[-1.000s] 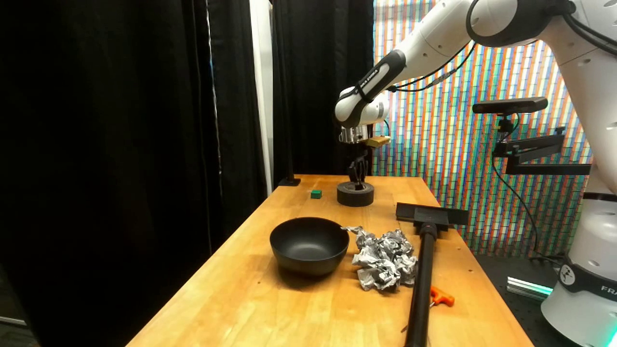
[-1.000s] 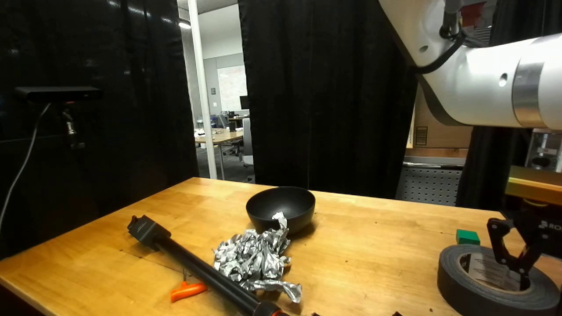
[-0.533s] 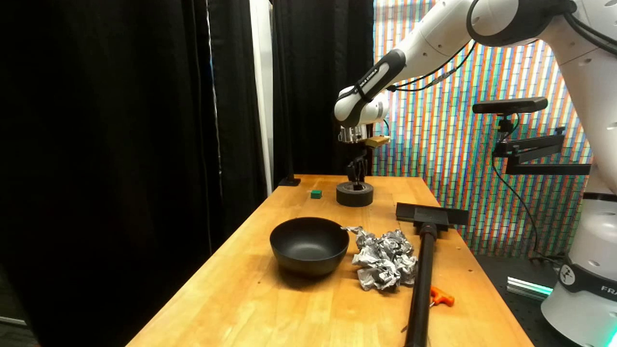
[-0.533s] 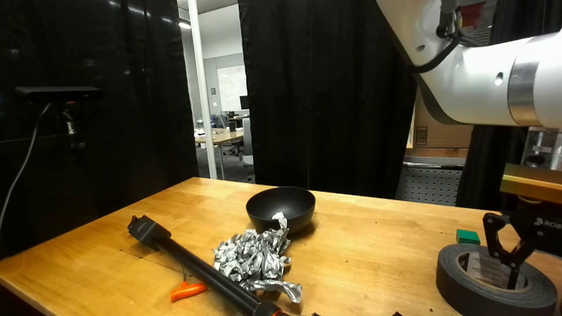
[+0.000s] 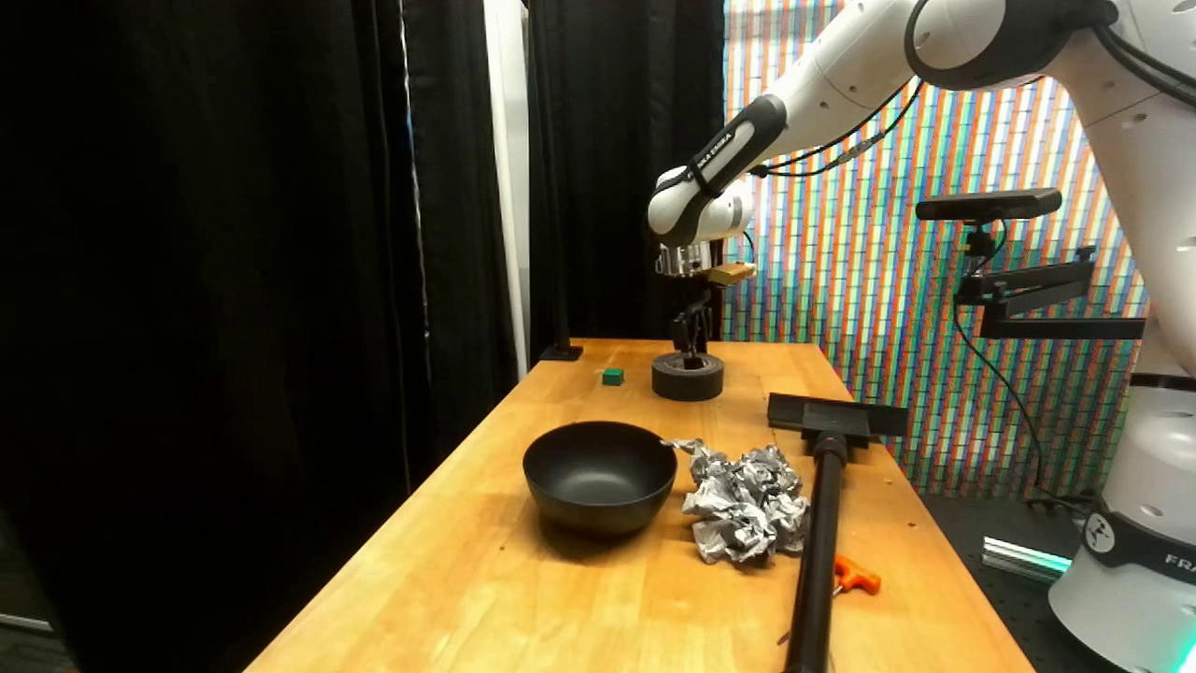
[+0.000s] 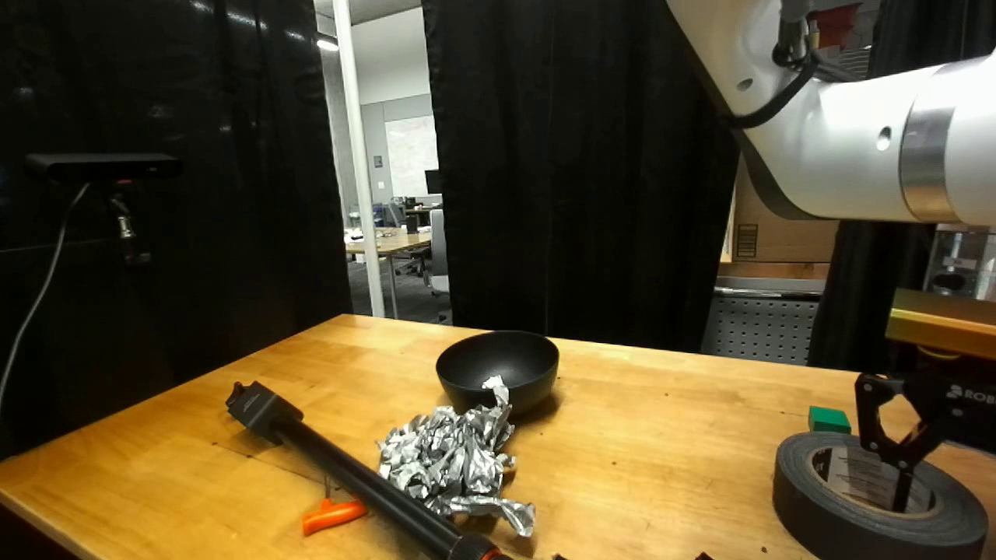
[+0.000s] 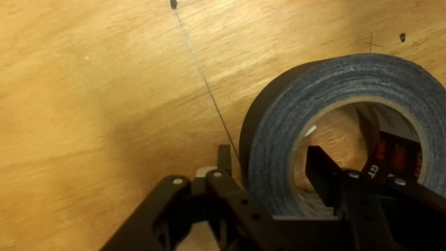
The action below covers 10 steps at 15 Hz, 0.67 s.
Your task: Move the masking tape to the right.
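Observation:
The masking tape, a dark grey roll with a brown cardboard core, lies flat on the table in both exterior views (image 5: 688, 383) (image 6: 801, 482) and fills the right of the wrist view (image 7: 331, 83). My gripper (image 7: 268, 148) is open and straddles one wall of the roll. One finger is inside the hole and the other is outside. In the wrist view a gap shows between each finger and the wall. In the exterior views the gripper (image 5: 693, 350) reaches down into the roll; the finger in the hole (image 6: 903, 486) is visible, and the outer one is hidden or out of frame.
A green block (image 5: 613, 377) sits beside the roll. A black bowl (image 5: 598, 477), crumpled foil (image 5: 743, 500), a long black tool with a flat head (image 5: 818, 561) and an orange-handled tool (image 5: 858, 575) lie nearer in that view. Black curtains hang behind the table.
The roll has shifted very slightly left in both exterior views. The finger inside the hole has moved left, away from the straddled wall, and the arm has moved slightly left.

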Motion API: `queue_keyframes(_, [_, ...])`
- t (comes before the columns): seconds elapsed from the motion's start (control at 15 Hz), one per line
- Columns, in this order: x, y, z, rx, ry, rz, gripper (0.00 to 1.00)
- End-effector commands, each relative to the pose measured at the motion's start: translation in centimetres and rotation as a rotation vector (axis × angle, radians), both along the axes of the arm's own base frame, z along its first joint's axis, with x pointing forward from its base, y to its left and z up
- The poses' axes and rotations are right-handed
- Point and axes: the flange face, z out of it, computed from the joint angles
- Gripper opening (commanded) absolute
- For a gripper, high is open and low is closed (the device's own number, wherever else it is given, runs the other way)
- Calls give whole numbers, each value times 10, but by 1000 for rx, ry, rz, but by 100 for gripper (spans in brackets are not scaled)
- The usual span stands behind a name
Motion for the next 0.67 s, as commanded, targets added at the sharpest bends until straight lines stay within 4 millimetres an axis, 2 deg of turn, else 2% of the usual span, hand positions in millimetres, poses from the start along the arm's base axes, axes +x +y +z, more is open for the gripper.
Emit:
queue_keyframes(0.0, [0, 0, 0, 1, 2, 0, 61])
queue_keyframes(0.2, [0, 0, -3, 4, 6, 0, 84])
queue_keyframes(0.6, [0, 0, -3, 4, 7, 0, 85])
